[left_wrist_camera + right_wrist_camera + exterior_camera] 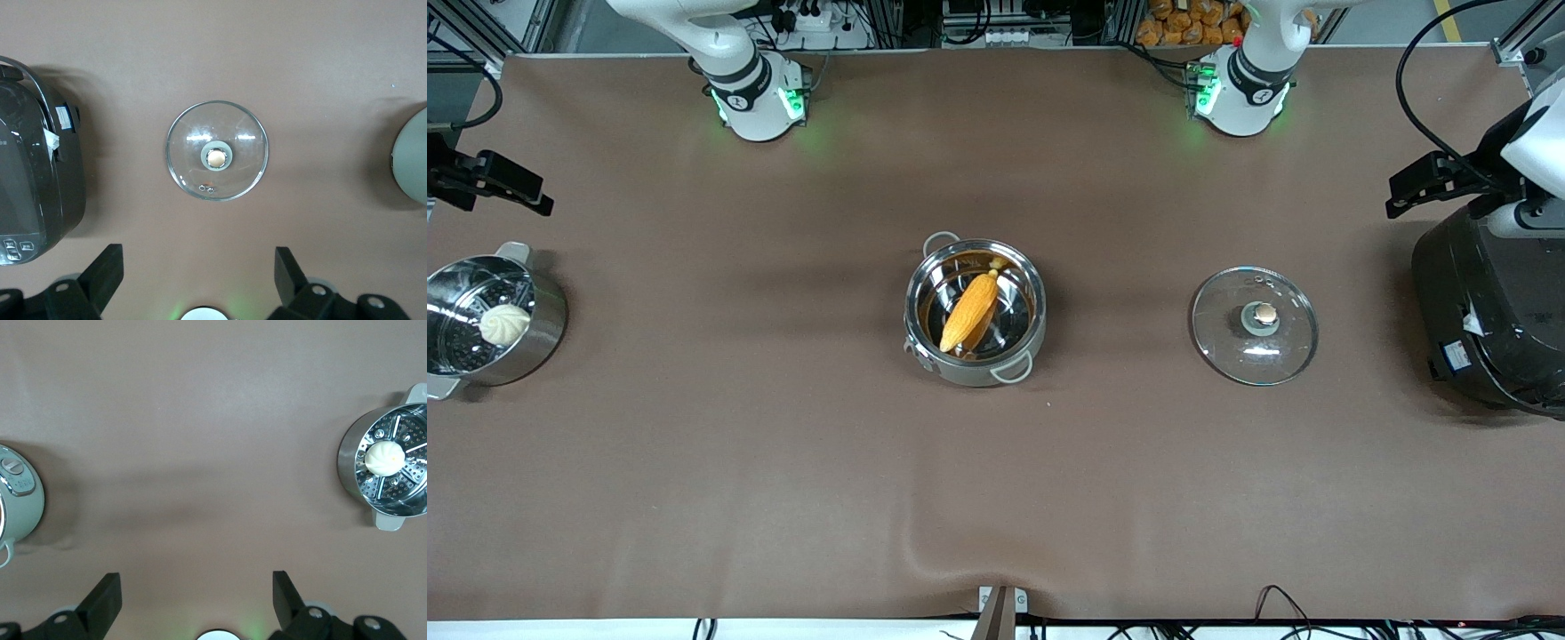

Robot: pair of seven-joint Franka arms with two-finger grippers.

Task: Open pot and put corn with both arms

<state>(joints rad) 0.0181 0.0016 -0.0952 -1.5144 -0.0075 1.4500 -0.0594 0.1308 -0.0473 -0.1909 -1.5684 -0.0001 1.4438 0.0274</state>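
Lying inside the open pot (975, 311) at table centre: corn (970, 311), long axis running 1 o'clock to 7 o'clock in the front view, stub end at 1 o'clock against the wall, blunt end at 7 o'clock on the pot floor. Fully within the rim, nothing sticking out. Pot loop handles at 11 and 5 o'clock. Glass lid (1255, 325) off, flat on the cloth, tan knob up, at the pot's 3 o'clock, well apart from it, toward the left arm's end. Reads as both steps done; judged complete or nearly so, only retreat left.

Left gripper (199, 277) up in the air over the table near the rice cooker (1494, 311), fingers apart, nothing between them; lid centred ahead of it in the left wrist view, so left arm nearer the lid. Right gripper (197, 599) up over bare cloth toward the steamer pot (489, 320) with white bun (505, 324), fingers also apart and empty; waiting. Neither gripper over the pot; both well apart from the corn, the corn roughly midway between them along the table. If a re-seat were needed, approach across the cob's width, i.e. jaws closing along the 10–4 line.
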